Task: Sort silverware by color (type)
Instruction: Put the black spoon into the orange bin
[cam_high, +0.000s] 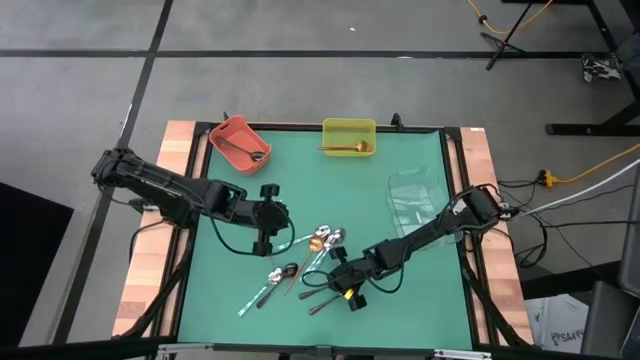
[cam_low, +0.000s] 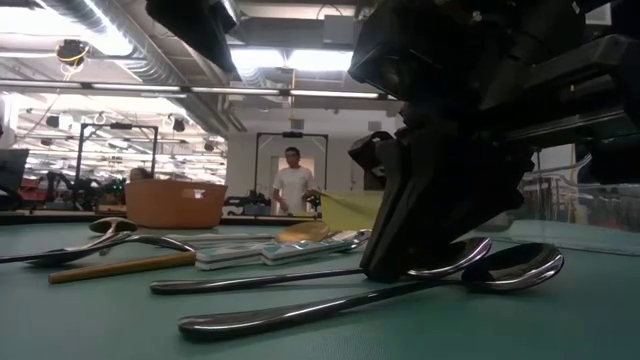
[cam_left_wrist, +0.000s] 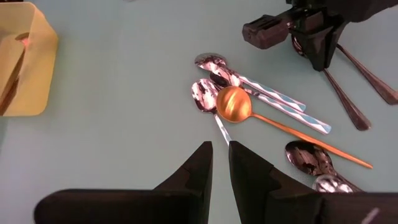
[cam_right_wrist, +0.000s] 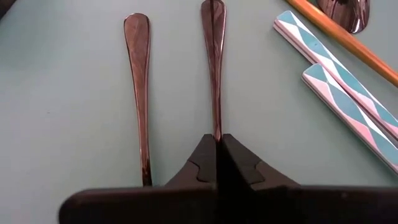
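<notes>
Right wrist view: two dark spoons (cam_right_wrist: 138, 87), right gripper (cam_right_wrist: 218, 163) jaws clenched on one; left jaws slightly parted, empty.

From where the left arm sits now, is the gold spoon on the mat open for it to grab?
Probably yes: the left pincer hovers just short of the gold spoon, whose bowl lies on top, though silver spoons crowd beside it.

On the green mat (cam_high: 240, 210), the right gripper (cam_high: 350, 292) sat among scattered spoons (cam_high: 322, 240). The left gripper (cam_high: 264, 243) hovered nearby. The red bin (cam_high: 240, 143) and the yellow bin (cam_high: 349, 137) each held a spoon.
</notes>
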